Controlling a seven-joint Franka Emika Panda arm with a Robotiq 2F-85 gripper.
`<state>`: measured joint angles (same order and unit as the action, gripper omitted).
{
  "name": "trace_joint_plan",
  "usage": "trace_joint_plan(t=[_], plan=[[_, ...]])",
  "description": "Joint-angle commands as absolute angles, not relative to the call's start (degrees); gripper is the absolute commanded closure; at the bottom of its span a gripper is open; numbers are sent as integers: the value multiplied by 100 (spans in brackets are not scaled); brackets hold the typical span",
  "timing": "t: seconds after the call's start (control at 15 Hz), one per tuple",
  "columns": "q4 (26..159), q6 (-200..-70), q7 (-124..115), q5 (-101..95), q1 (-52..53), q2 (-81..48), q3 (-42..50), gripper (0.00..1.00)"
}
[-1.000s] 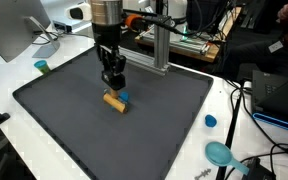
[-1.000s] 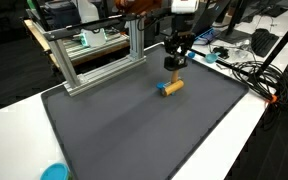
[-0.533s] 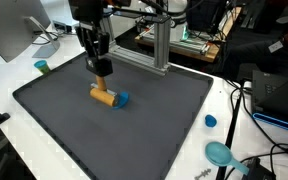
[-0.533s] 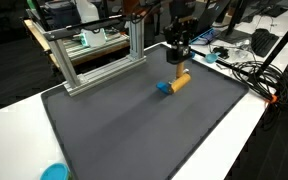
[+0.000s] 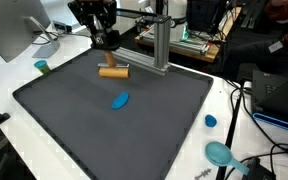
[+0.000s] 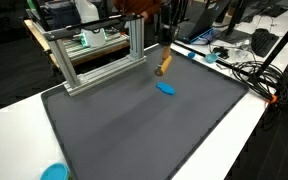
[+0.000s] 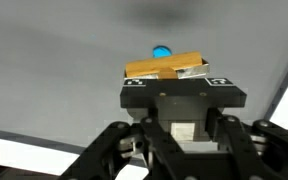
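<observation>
My gripper (image 5: 107, 45) is shut on a tan wooden roller (image 5: 113, 71) and holds it in the air above the far part of the black mat (image 5: 74, 125). In the wrist view the roller (image 7: 164, 68) lies across the front of the gripper (image 7: 171, 84). A small blue oval piece (image 5: 120, 99) lies alone on the mat below, also seen in an exterior view (image 6: 166, 88) and in the wrist view (image 7: 161, 51). The roller (image 6: 165, 62) hangs roughly level under the gripper (image 6: 168, 45).
An aluminium frame (image 5: 160, 45) (image 6: 94, 60) stands at the mat's far edge. A small teal cap (image 5: 42, 66), a blue cap (image 5: 211, 121) and a teal round object (image 5: 220, 153) lie on the white table. Cables (image 5: 246, 110) and a monitor (image 5: 9, 30) flank the mat.
My gripper has risen and moved toward the frame with the wooden roller in it. The blue piece, which touched the roller before, stays behind on the mat.
</observation>
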<state>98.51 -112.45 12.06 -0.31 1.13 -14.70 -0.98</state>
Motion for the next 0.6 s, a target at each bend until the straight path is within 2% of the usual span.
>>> trace_joint_plan(t=[0.0, 0.07, 0.13, 0.27, 0.33, 0.53], plan=[[9229, -10836, 2216, -39, 52, -1817, -299, 78], [9007, -10729, 2546, 132, 3, -1970, -367, 78], [9548, -11058, 1998, -18, 72, -1670, -284, 53], [9314, -10967, 2275, -9, 64, -1850, -340, 53], [9244, -10951, 2319, -10, 61, -1907, -349, 78], [9632, -11196, 3796, 298, -179, -1634, -564, 78]])
